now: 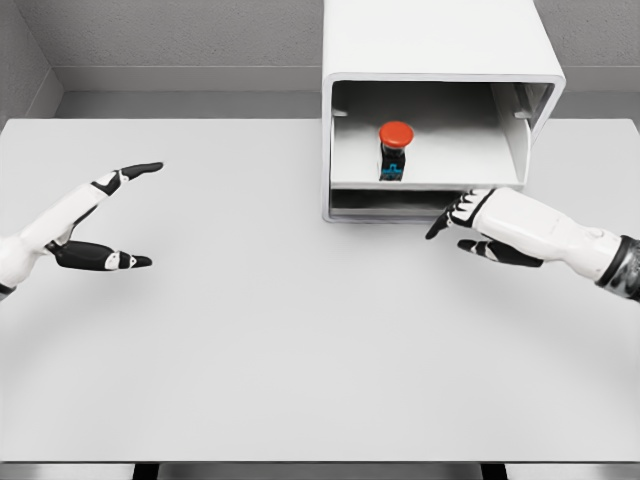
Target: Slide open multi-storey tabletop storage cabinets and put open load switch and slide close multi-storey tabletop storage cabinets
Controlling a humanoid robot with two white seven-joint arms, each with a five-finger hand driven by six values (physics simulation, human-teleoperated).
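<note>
The desk (300,380) is nearest. The left hand (95,215) rests spread, holding nothing. The right hand (478,222) — fingers extended, empty — touches the drawer (430,160) front. Inside the cabinet (440,40), the load switch (394,150) stands upright — small, rigid, probably light; push the drawer's front edge.

The storage cabinet (440,60) is cut off by the top edge of the picture, so its full height and any upper storeys do not show. The lower part of the load switch (394,150) is too small to read — only a blue mark shows on its dark body. Under the shelf there is a dark slot, and its inside cannot be seen. The right robot hand (470,215) covers the cabinet's lower right corner; perhaps its fingertips touch the front edge, but this is not clear. Both forearms run out of the picture — left arm at the left edge, right arm at the right edge. The counter (300,350) has its near corners cut off at the left and right sides.
</note>
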